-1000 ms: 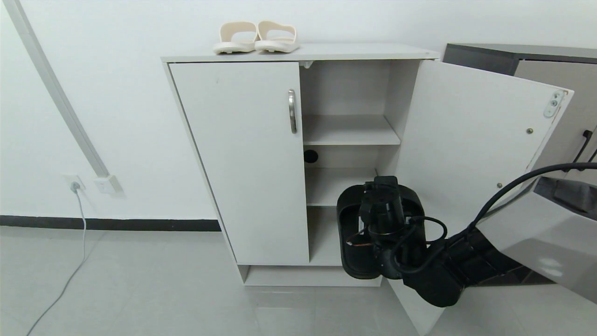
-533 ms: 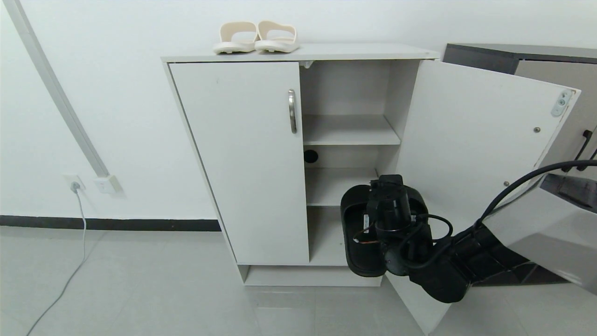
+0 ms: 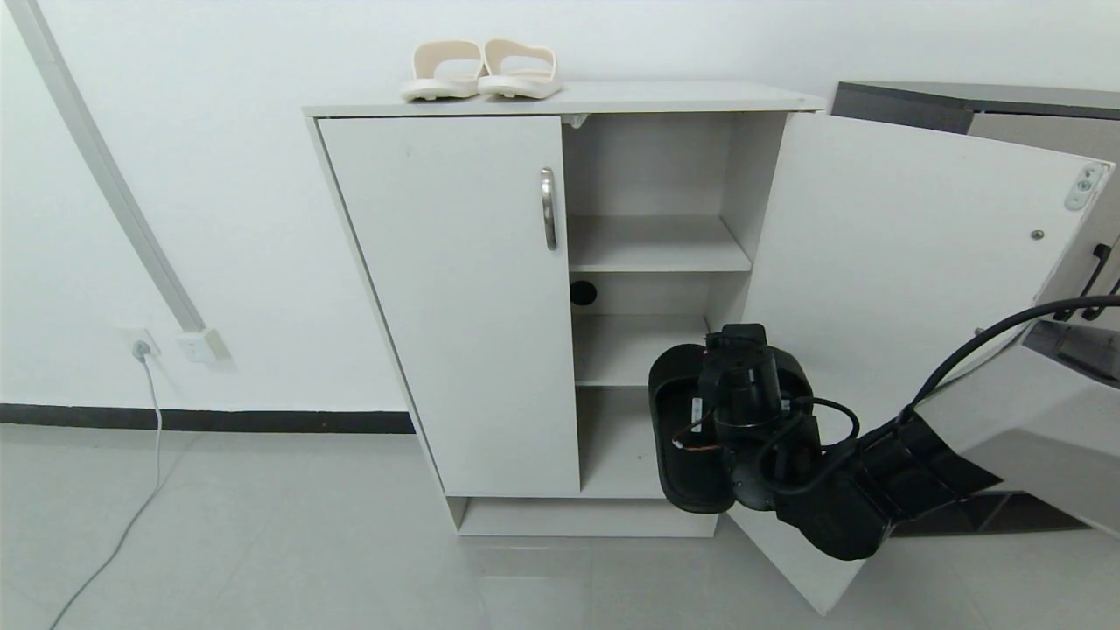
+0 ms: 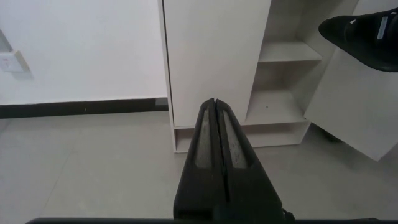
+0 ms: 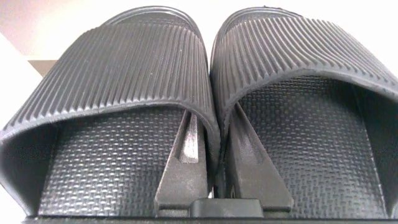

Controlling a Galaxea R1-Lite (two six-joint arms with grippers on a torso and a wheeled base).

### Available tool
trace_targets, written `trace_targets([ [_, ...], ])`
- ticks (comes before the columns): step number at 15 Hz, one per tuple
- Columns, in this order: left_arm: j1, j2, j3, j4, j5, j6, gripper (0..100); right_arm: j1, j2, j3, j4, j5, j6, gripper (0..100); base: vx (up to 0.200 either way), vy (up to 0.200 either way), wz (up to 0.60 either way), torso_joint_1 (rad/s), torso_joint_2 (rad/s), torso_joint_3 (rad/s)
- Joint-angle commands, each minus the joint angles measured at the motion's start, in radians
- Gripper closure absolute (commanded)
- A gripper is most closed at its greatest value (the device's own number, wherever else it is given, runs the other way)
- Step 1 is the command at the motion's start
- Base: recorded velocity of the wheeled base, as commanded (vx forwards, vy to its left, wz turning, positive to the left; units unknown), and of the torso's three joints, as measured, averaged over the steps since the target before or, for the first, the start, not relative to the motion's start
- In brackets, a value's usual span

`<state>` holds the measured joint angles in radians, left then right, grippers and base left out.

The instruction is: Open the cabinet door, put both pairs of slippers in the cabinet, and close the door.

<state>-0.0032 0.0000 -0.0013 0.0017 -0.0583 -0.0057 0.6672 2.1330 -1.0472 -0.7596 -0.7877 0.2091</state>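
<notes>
- While the right gripper (image 5: 214, 155) has one finger (image 5: 186, 155) inside each shoe, its jaws pinch the two neighbouring strap edges of the black slippers (image 3: 687, 437) between them, so the pair is held side by side as one piece.
- The black slippers hang in the air, steeply tilted with the toe ends up, just in front of the open right half of the cabinet (image 3: 560, 98), at the height of its lower compartments. They touch no shelf.
- The right door (image 3: 884, 262) stands wide open, just beside the right arm.
- Inside the open half, two shelves (image 3: 656, 245) are visible, with the cabinet bottom under them.
- The left door (image 3: 446, 306) is closed, and its metal handle (image 3: 548, 208) is upright near the inner edge.
- The beige slippers (image 3: 481, 70) lie side by side on top of the cabinet, above the left door.
- The left gripper (image 4: 214, 109) is well apart from the cabinet, above the grey floor (image 3: 262, 542), and points toward the closed door. Its jaws are pressed together and hold nothing.
- A wall socket (image 3: 140, 350) with a cable is to the left of the cabinet, and a grey cabinet (image 3: 962, 101) stands behind the open door.
</notes>
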Motion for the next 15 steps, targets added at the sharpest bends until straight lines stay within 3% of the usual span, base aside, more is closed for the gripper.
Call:
trace_targets([
  [1,0.000,0.002,0.001,0.000,0.000,0.000,100,-0.014,-0.004,-0.002,0.000,0.002,-0.001,100,0.000,0.000,0.00,0.000,0.00,0.000],
  [4,0.000,0.002,0.000,0.000,0.002,0.000,100,-0.006,-0.004,-0.004,-0.001,0.019,-0.001,100,0.000,0.000,0.00,0.000,0.00,0.000],
  [8,0.000,0.002,0.000,0.000,0.003,0.000,100,0.103,0.005,0.029,-0.063,0.110,-0.002,100,0.000,0.000,0.00,0.000,0.00,0.000],
  [15,0.000,0.002,0.001,0.000,0.000,0.004,100,0.101,0.148,-0.027,-0.104,0.134,0.010,100,0.000,0.000,0.00,0.000,0.00,0.000],
])
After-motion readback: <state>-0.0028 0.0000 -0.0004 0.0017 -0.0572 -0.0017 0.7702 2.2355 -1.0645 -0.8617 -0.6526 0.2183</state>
